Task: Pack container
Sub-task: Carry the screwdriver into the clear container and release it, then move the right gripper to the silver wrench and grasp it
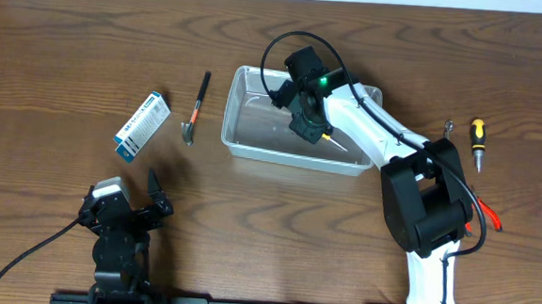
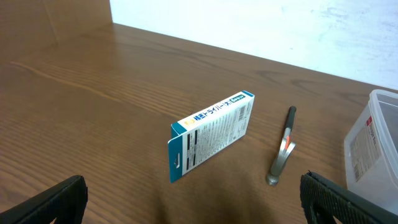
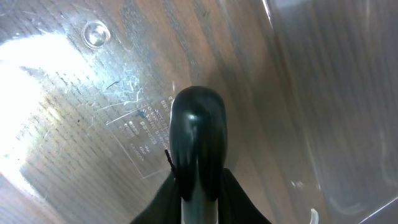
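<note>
We see a bench point(image 1: 51, 44) of brown wood, its grain plain and its finish a low sheen. The container point(image 1: 254, 113) is clear greyish plastic with smooth walls and a finely scratched floor (the right wrist view shows this best). A rounded black handle point(image 3: 198, 143) looks glossy and smooth. The small box point(image 2: 211, 134) is printed cardboard, faintly shiny. The slim implement point(image 2: 283, 149) has a matt black grip and a bright metal head. The screwdriver point(image 1: 477, 136) has a yellow-and-black handle that looks plastic and a metal shaft.
</note>
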Robot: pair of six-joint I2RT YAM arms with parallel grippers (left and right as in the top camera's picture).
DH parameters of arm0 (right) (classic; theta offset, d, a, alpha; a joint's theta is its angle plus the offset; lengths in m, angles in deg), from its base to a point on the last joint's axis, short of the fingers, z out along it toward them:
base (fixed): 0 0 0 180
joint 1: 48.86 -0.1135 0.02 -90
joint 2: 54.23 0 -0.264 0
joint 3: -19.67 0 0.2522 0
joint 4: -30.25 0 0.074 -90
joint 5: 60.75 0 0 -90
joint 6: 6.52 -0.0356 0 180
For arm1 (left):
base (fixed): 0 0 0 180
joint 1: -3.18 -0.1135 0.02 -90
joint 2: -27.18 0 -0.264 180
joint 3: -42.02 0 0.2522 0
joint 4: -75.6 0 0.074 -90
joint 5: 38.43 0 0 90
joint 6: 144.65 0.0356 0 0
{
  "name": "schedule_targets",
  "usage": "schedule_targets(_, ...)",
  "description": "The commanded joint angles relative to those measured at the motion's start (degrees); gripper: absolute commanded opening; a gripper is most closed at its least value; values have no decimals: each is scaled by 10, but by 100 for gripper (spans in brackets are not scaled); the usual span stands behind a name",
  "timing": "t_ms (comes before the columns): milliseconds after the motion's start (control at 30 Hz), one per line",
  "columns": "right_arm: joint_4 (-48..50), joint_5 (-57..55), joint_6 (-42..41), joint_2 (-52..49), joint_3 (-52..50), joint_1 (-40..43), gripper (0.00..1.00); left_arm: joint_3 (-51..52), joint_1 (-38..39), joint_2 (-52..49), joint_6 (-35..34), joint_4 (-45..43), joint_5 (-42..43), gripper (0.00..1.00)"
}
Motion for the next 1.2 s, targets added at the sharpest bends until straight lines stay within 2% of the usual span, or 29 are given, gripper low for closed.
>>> schedule_targets(0,-6,8,7,-1,9,-6,35,13,-2,3,3,4,-3,98)
schedule_targets(133,-9,8,-14,2,11,-10,50,13,-2,3,3,4,-2,98)
schedule_targets(333,-26,8,-64,30,29,-22,51,13,-2,3,3,4,-2,98)
schedule_targets(433,-57,7,-93,63,66,-32,55,13,-2,3,3,4,-3,98)
schedule_targets(633,-176,-96,-232,129,177,-19,61,13,-2,3,3,4,-3,98)
schedule_targets(733,-237,-119,-292,160,212,21,62,13,-2,3,3,4,-3,98)
schedule_targets(833,-271,-118,-318,181,214,80,63,13,-2,3,3,4,-2,98)
schedule_targets(967,-310,-115,-319,182,209,178,67,13,-2,3,3,4,-3,98)
schedule_targets(1167,-294,-38,-289,176,164,302,64,13,-2,3,3,4,-3,98)
